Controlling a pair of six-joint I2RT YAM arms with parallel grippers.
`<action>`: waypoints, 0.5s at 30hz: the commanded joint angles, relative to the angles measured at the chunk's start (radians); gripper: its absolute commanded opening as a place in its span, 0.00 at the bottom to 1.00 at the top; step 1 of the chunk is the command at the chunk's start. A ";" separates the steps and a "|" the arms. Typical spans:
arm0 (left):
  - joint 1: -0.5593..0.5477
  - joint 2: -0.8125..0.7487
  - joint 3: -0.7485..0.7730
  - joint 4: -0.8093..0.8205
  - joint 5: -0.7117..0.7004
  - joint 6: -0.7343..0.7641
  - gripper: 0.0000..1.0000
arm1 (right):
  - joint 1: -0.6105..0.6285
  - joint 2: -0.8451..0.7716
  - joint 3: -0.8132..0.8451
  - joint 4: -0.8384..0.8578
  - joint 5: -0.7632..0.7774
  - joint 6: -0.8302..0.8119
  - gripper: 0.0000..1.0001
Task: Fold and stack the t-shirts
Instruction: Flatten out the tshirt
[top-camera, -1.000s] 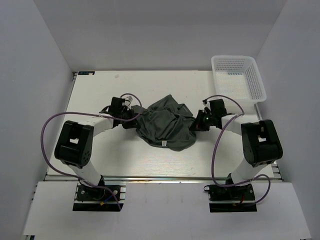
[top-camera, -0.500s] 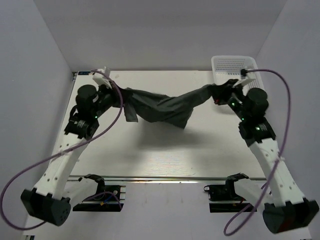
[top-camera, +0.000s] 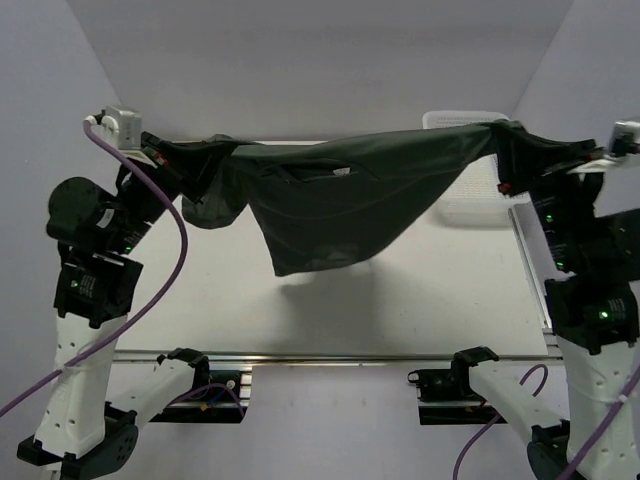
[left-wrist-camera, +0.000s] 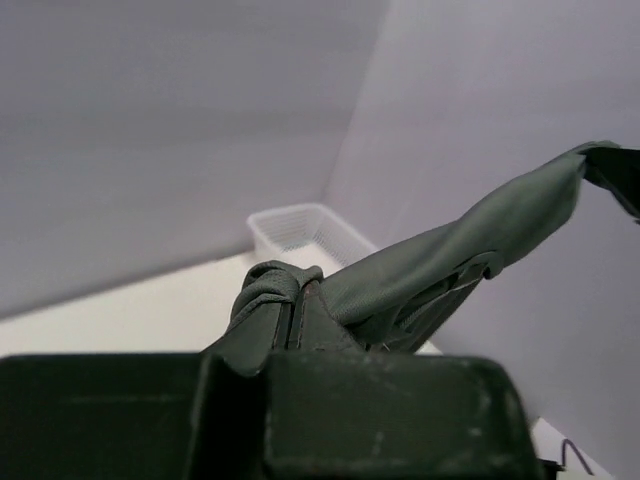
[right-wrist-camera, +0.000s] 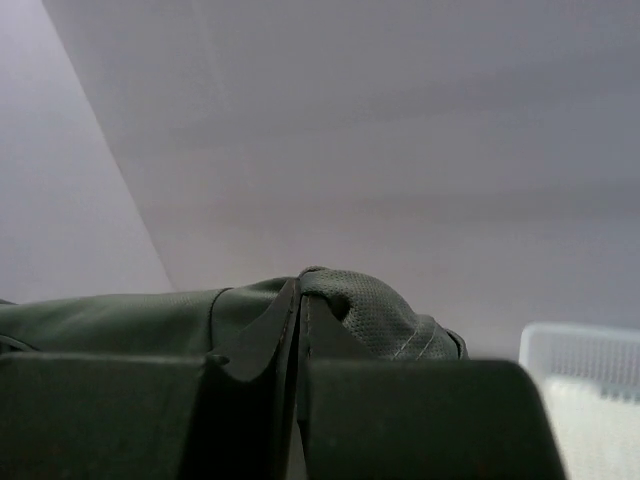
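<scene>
The dark grey-green t-shirt (top-camera: 340, 195) hangs stretched in the air between my two raised arms, high above the table. Its small light neck tag (top-camera: 341, 172) shows near the top edge. My left gripper (top-camera: 205, 160) is shut on the shirt's left end; in the left wrist view the cloth (left-wrist-camera: 400, 275) bunches over the closed fingertips (left-wrist-camera: 285, 310) and runs off to the right. My right gripper (top-camera: 505, 150) is shut on the right end; in the right wrist view the cloth (right-wrist-camera: 370, 310) wraps over the closed jaws (right-wrist-camera: 300, 300).
The white mesh basket (top-camera: 470, 200) stands at the back right of the table, partly hidden behind the shirt; it also shows in the left wrist view (left-wrist-camera: 300, 232) and the right wrist view (right-wrist-camera: 585, 380). The white table (top-camera: 300, 300) lies below.
Both arms have lifted the shirt from a crumpled heap on the table and pulled apart and upward. The shirt now hangs spread wide between them.
</scene>
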 joint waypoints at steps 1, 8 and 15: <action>0.016 0.000 0.163 -0.037 0.122 0.024 0.02 | -0.002 -0.012 0.104 0.004 -0.002 -0.075 0.00; 0.016 0.009 0.289 -0.147 -0.077 0.035 0.04 | 0.000 -0.029 0.180 0.045 0.270 -0.138 0.00; 0.016 0.181 0.181 -0.183 -0.215 -0.002 0.04 | -0.003 0.089 0.099 0.068 0.270 -0.137 0.00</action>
